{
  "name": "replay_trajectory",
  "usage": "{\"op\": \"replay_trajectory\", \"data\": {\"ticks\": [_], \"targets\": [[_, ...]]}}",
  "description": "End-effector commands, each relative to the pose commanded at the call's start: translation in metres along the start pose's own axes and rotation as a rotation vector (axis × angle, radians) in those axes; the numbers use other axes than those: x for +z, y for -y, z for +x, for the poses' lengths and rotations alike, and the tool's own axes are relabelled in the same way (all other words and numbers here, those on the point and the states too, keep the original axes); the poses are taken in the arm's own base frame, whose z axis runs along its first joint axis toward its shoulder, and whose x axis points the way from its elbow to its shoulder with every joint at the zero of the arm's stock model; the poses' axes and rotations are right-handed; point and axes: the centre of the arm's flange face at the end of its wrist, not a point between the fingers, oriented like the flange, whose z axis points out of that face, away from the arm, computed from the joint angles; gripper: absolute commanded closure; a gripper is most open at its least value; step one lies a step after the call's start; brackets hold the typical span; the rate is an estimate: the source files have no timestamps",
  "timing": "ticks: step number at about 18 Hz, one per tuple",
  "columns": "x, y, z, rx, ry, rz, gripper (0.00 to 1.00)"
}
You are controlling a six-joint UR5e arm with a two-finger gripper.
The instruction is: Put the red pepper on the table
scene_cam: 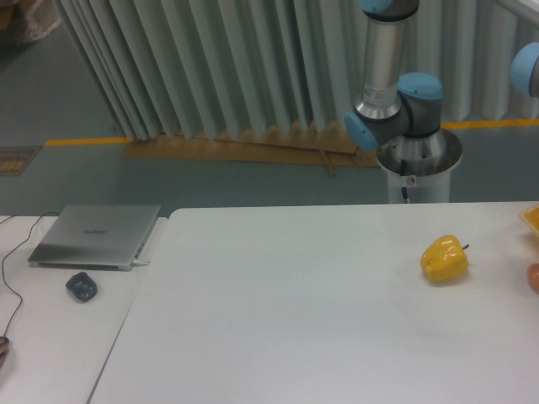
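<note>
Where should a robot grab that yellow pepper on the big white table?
Probably around the wide middle of the yellow pepper, coming straight down from above. It seems to lie on its side on the table, its small dark stem pointing right, so the rounded body offers the jaws two opposite sides, and nothing blocks the top.

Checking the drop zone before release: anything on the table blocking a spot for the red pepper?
Only the yellow pepper near the right edge, and a reddish round item and a yellow-orange object right at that edge; the rest of the table shows bare. Neither red pepper nor gripper is in view.
</note>
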Motion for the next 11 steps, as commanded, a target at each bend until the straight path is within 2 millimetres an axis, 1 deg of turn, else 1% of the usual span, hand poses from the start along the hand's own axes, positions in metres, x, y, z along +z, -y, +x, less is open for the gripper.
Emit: {"op": "replay_trajectory", "data": {"ticks": [1,4,11], "targets": [[0.0005,0.0011,0.0006,-0.001,0.000,-0.001,0.00],[-0.0049,-0.0037,-0.0032,0.020,0.043,-0.029,0.00],[-0.0054,-0.0054,-0.0022,0.023,0.024,-0.082,0.00]]}}
